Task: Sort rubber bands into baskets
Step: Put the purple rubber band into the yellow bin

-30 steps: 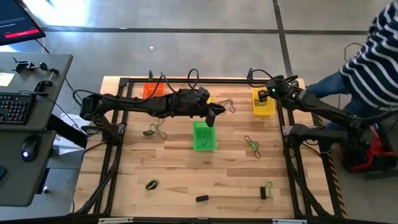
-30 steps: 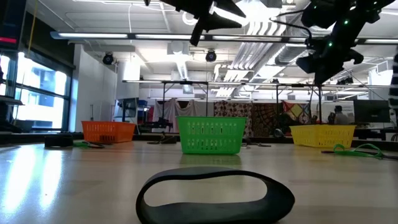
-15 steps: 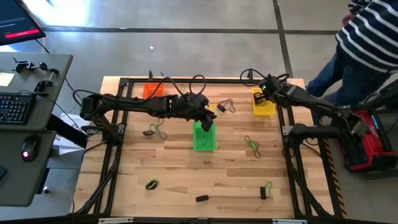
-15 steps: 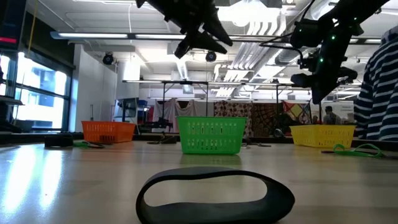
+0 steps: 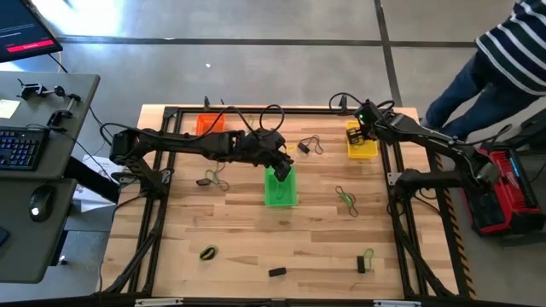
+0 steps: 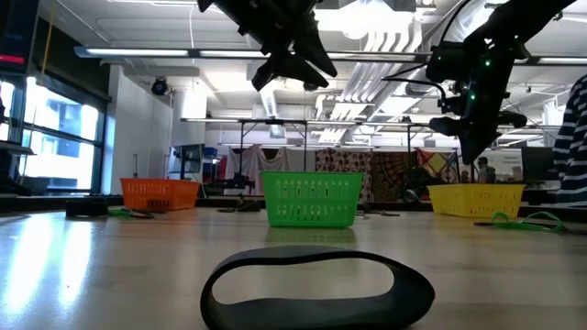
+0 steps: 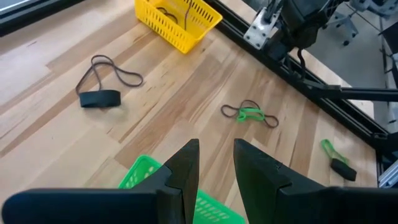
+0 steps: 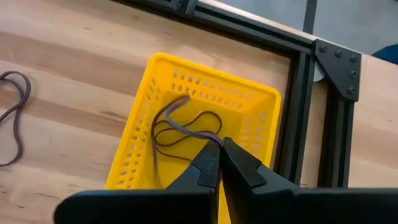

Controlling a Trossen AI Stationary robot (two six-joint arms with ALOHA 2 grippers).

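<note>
Left claw (image 7: 216, 163) hovers above green basket (image 5: 280, 187) at counter (image 5: 256, 239) centre, fingers parted by narrow gap, nothing between them. Right claw (image 8: 219, 163) clenched on thin dark rubber band, poised over yellow basket (image 8: 198, 137) at far right; dark rubber band (image 8: 180, 129) lies inside it. Orange basket (image 5: 209, 124) at far left. Loose bands scattered on counter: dark loop (image 7: 107, 78) between green and yellow baskets, green-and-dark band (image 7: 250, 114) right of green basket, more near front edge.

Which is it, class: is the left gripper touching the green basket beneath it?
Apart. The low view shows the left gripper hanging well above the green basket, with open room between.
</note>
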